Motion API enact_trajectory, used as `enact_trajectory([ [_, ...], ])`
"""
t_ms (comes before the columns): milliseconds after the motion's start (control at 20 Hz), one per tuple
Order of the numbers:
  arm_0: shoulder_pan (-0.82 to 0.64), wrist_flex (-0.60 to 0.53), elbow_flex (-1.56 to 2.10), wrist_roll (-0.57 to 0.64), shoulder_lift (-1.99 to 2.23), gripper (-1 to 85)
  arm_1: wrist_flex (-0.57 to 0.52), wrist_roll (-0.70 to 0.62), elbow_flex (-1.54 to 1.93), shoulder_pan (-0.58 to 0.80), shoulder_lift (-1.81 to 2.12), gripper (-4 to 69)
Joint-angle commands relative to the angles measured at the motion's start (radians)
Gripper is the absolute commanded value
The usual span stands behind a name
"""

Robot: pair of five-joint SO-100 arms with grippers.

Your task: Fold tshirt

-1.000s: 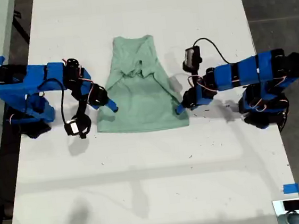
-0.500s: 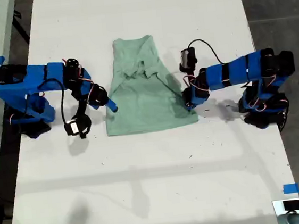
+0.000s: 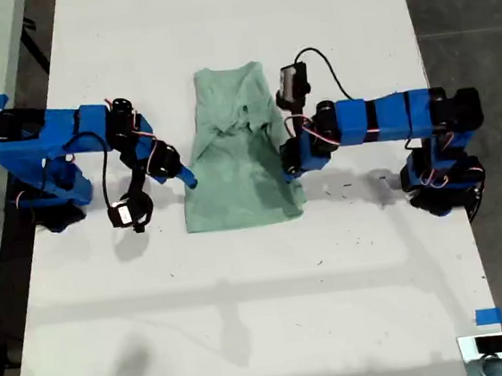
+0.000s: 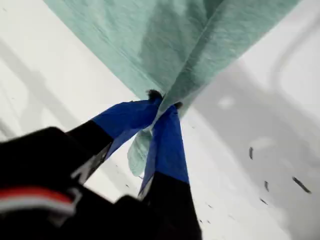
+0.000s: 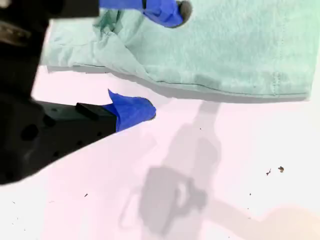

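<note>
The tshirt (image 3: pixel 235 167) lies on the white table (image 3: pixel 246 314) between the two blue arms, neck toward the far end of the table in the exterior view. That view shows its side on the exterior view's right doubled over toward the middle, but the arm there covers the fold line, so exactly where the cloth turns is hard to make out. The sleeves are bunched into the body and cannot be told apart from the wrinkles around the chest. No tag can be picked out.

My first gripper (image 3: pixel 290 168) sits at that folded side. From above, its tips are lost under the arm's own dark body and cables. The first wrist view settles it: my first gripper (image 4: pixel 162 102) is clenched on a pinch of the green cloth, blue-taped fingers (image 4: pixel 167 145) meeting at the tips, with the fabric spreading away from the pinch and a small tail of it hanging behind. That picture is soft with blur, and the rest of the shirt runs out of it.

My second gripper (image 3: pixel 189 178) is at the shirt's opposite edge, on the exterior view's left. From above it shows only as a blue tip at the cloth. The second wrist view shows my second gripper (image 5: pixel 159 62) released, jaws spread: one blue finger over the shirt, partly cut off by the picture's edge, the other (image 5: pixel 131 111) on bare table just beside the shirt's edge, which lies between them. The same view shows a stitched hem (image 5: pixel 277 82).
</note>
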Motion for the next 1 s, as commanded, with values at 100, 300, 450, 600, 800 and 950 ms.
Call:
enact_trajectory([
  [100, -0.002, -0.011, -0.017, 0.006, 0.009, 21.9, -0.284, 0.086, -0.129, -0.046, -0.225, -2.3],
  [300, 0.005, 0.000, -0.020, 0.005, 0.008, 22.5, -0.359, 0.150, -0.183, -0.043, -0.495, 19.0],
  [450, 0.011, 0.014, -0.026, 0.002, 0.009, 22.5, -0.199, 0.130, -0.287, -0.064, -0.431, 29.3],
  [600, 0.014, 0.026, -0.037, 0.000, 0.008, 22.5, -0.005, 0.121, -0.380, -0.075, -0.273, 27.5],
  [800, 0.023, 0.058, -0.055, -0.011, 0.006, 22.5, 0.114, 0.103, -0.354, -0.091, 0.011, 23.1],
  [950, 0.037, 0.075, -0.063, -0.037, 0.005, 22.6, 0.137, 0.110, -0.161, -0.063, 0.242, 21.2],
])
